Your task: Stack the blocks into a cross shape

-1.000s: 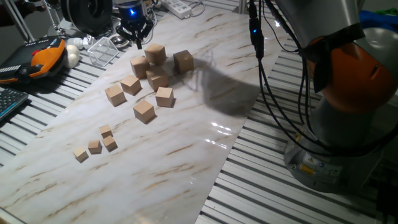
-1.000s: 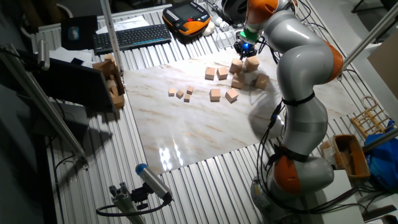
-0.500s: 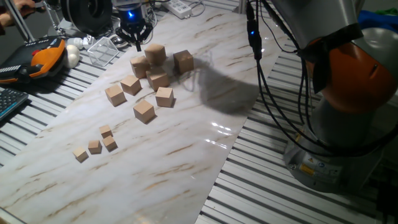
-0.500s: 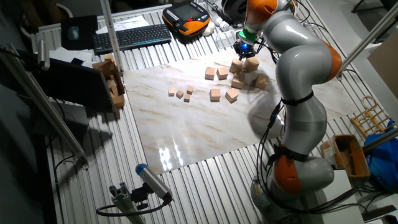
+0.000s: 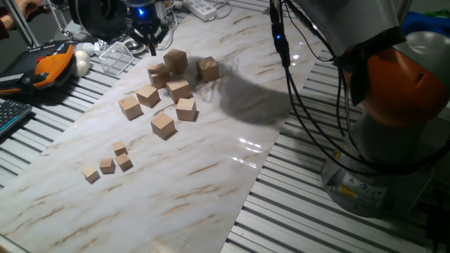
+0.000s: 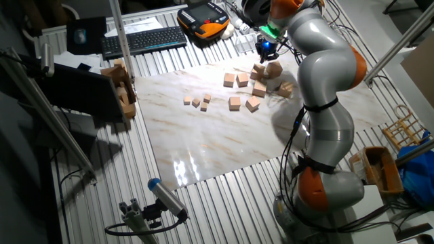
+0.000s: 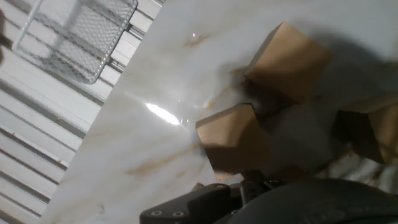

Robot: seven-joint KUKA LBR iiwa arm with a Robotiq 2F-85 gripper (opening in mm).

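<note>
Robotics lab: slatted aluminium bench (image 6: 203, 203) under a marble-look sheet (image 5: 211, 161), orange teach pendant (image 5: 49, 65) upper left, keyboard (image 6: 142, 41), loose cables (image 5: 309, 119), camera on a stand (image 6: 163, 196).

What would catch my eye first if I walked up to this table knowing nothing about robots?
Probably the big silver and orange robot arm, bending over the marble-patterned table from one side. Its gripper hangs above the far edge, beside a loose cluster of tan wooden blocks, one perched on top of others. Four much smaller cubes lie apart nearer the front, and an orange handheld controller sits off the board.
</note>
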